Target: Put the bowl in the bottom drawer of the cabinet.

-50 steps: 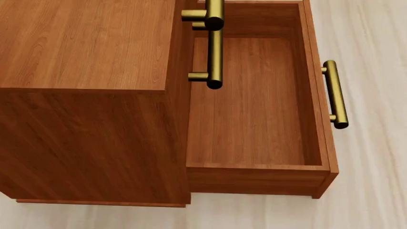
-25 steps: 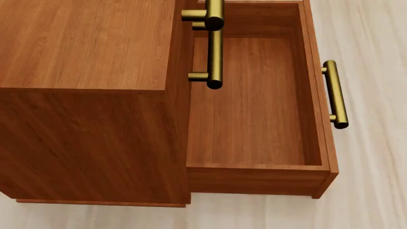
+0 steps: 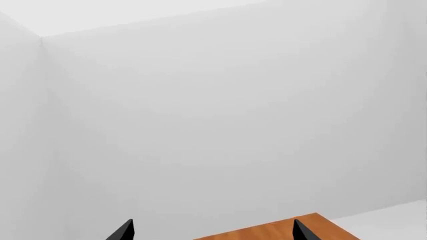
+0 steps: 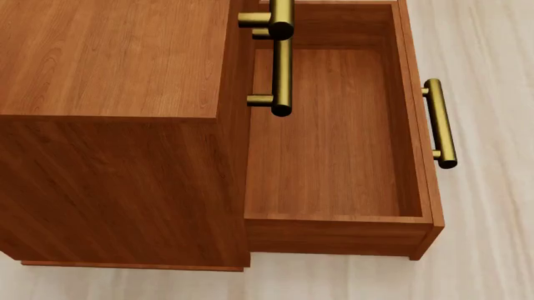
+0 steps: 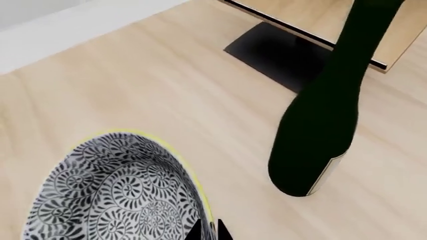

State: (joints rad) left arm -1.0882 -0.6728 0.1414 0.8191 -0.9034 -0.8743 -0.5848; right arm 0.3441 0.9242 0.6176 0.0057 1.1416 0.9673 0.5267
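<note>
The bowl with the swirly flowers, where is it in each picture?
Head view: no bowl, only the cabinet and its open bottom drawer.
Left wrist view: no bowl.
Right wrist view: the bowl sits low at the picture's left, on pale wood.
Shared landmark: the cabinet's reddish wood, in head and left wrist views only.

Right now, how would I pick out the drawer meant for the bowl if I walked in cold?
Find the reddish-brown wooden cabinet standing on the pale floor. At its foot one drawer, the bottom drawer, is pulled right out, an open wooden box with nothing in it. The two drawers above are shut; only their brass handles show over it.
</note>
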